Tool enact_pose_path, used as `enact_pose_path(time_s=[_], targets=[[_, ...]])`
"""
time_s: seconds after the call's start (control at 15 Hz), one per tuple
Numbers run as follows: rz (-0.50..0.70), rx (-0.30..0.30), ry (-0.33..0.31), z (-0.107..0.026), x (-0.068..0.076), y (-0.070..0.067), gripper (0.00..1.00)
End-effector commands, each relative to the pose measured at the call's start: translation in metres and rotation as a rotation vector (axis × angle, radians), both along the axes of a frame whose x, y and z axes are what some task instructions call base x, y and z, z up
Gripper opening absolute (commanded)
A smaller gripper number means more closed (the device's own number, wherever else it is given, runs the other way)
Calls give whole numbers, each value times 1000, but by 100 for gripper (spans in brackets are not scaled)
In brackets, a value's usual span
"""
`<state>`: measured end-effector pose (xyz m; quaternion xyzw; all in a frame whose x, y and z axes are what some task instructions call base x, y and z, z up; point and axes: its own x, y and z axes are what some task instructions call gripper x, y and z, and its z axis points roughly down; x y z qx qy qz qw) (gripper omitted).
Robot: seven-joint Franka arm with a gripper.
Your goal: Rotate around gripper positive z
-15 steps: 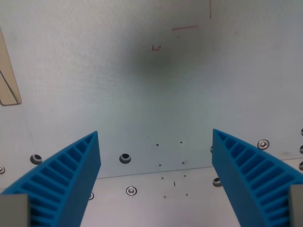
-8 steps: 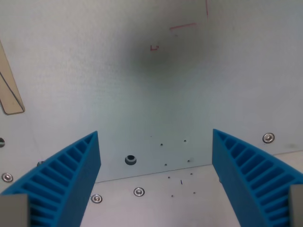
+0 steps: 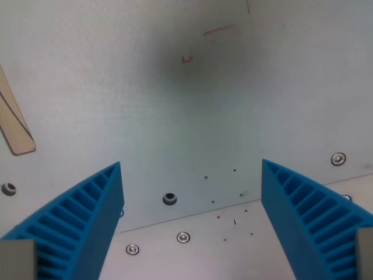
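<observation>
End effector [image 3: 189, 175] is wide open, nothing between the two blue ribbed fingers [image 3: 76, 224]. One finger sits at the wrist view's left, the other at its right, both angled inward toward the tips, pointing down.

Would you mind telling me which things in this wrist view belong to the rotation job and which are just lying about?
Part of the job:
- hand, open, blue fingers apart, holding nothing

Just there:
- table, pale metal
- tan strip at the wrist view's left edge
- red marks near the top
- screws and a hole along the seam
</observation>
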<state>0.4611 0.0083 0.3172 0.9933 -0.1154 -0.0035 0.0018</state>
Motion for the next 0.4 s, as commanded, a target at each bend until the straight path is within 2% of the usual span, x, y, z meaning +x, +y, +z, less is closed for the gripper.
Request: enact_pose_path(time_s=[0.07, 0.4], targets=[[-154, -1, -7, 3, 0, 0, 100], [-212, -1, -7, 3, 0, 0, 100]])
